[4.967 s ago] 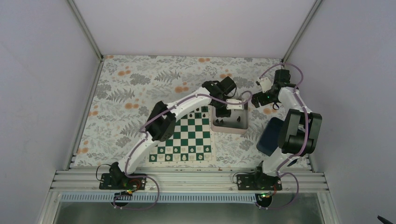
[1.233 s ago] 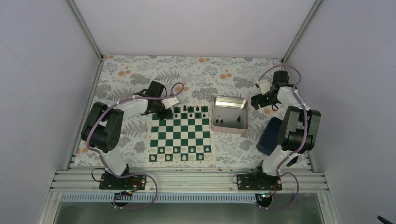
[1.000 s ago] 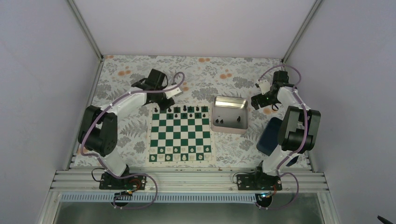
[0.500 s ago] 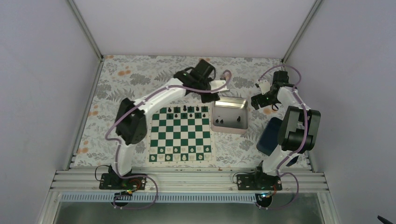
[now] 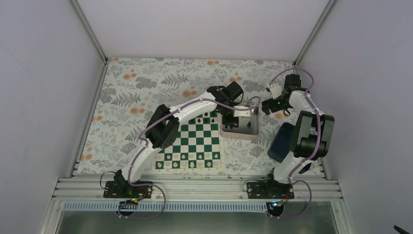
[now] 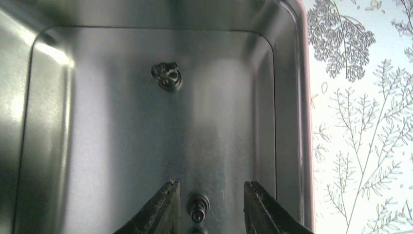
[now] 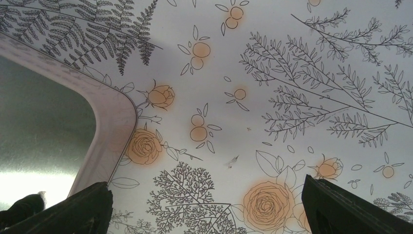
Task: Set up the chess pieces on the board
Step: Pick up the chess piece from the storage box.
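The green and white board [image 5: 189,142] lies in the middle of the table. A few black chess pieces [image 5: 208,116] stand on its far row, partly hidden by my left arm. My left gripper [image 5: 237,119] is down inside the silvery tray [image 5: 239,135]. In the left wrist view it [image 6: 209,197] is open, with one small black piece [image 6: 197,208] standing between the fingers, untouched. A second black piece [image 6: 166,77] stands farther along the tray floor. My right gripper [image 5: 268,105] is open and empty over the cloth beside the tray's far right corner [image 7: 114,122].
Small white pieces [image 5: 190,163] line the board's near row. A dark blue box [image 5: 279,145] lies right of the tray, under my right arm. The tray wall [image 6: 290,117] stands close on the right of my left gripper. Flowered cloth covers the table.
My left arm has swung from the board's far left corner across to the right and down into the tray. The board's far row has gained a black piece. The right arm has not moved.
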Controlling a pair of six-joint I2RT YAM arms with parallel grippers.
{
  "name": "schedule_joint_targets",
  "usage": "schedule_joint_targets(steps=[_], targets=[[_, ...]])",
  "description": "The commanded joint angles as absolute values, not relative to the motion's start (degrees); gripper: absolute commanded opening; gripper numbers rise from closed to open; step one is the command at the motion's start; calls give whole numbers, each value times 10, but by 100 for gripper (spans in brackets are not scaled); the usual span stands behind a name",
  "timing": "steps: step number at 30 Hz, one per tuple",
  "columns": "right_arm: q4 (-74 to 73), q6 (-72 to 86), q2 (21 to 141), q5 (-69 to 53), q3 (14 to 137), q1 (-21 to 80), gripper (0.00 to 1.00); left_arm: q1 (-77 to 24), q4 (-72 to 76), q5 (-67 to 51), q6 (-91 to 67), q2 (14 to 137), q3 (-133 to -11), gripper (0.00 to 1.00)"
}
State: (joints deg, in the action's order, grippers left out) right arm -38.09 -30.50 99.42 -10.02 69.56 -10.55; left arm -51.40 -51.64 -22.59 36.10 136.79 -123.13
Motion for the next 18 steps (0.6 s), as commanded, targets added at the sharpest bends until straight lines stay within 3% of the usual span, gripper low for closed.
schedule_joint_targets(steps=[1, 18], targets=[[-383, -319, 1004, -113, 688, -103, 100, -508, -558, -234, 391, 1367, -1237, 34], [-386, -321, 1008, -115, 686, -100, 100, -508, -558, -197, 402, 1394, -1241, 33]])
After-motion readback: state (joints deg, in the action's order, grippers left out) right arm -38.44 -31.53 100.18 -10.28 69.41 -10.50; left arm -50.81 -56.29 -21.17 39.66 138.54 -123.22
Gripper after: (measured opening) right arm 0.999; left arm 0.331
